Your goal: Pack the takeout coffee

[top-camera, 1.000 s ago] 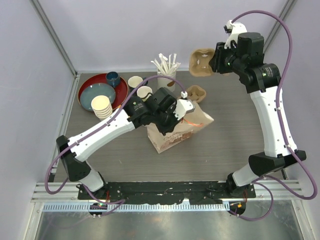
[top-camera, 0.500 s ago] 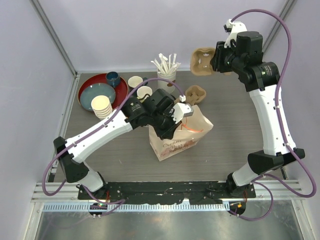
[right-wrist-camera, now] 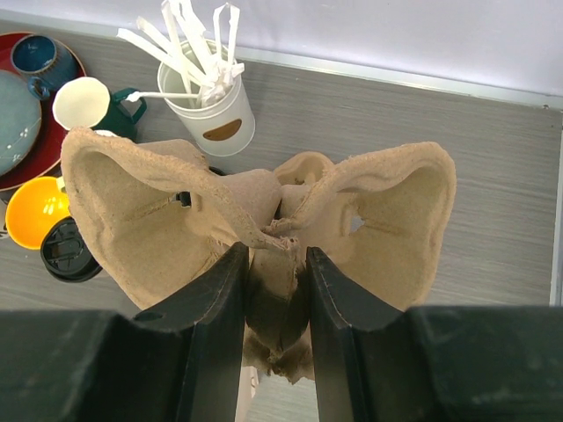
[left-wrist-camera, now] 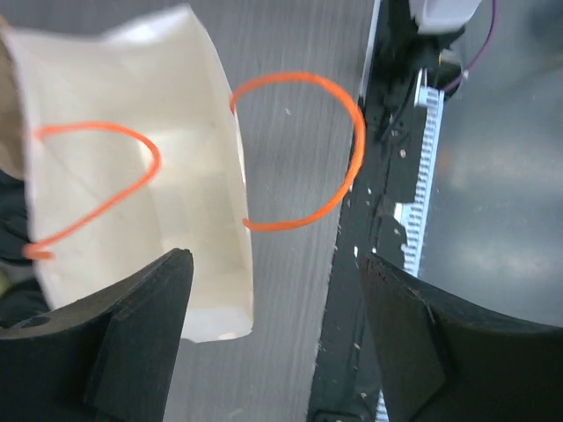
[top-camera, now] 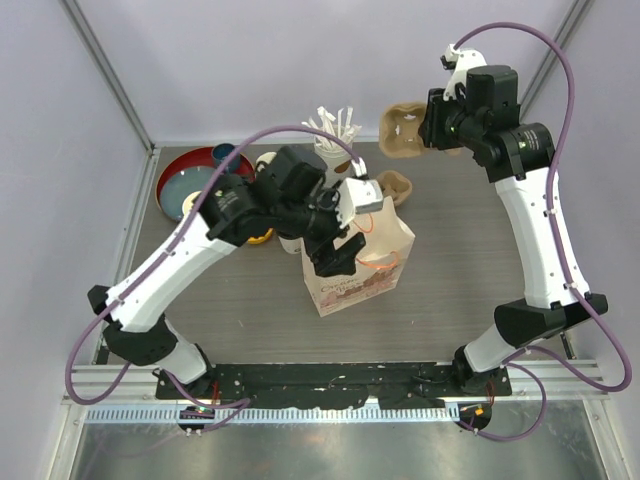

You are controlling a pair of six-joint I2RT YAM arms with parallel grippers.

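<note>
A cream paper bag with orange handles stands open mid-table; the left wrist view looks down into it. My left gripper hovers over the bag's near-left rim, open, nothing between its fingers. My right gripper is raised at the back right, shut on the middle ridge of a cardboard cup carrier. A second carrier lies behind the bag. A round black lid shows beside a yellow bowl; the cup under it is hidden. In the top view my left arm covers the takeout coffee.
A red tray with a teal plate and a blue mug sits at the back left. A white holder of stirrers stands at the back middle. The black rail with the arm bases runs along the near edge.
My left gripper has opened and let go of the bag, and the arm has risen. The bag now stands more upright. The right arm has barely moved.
</note>
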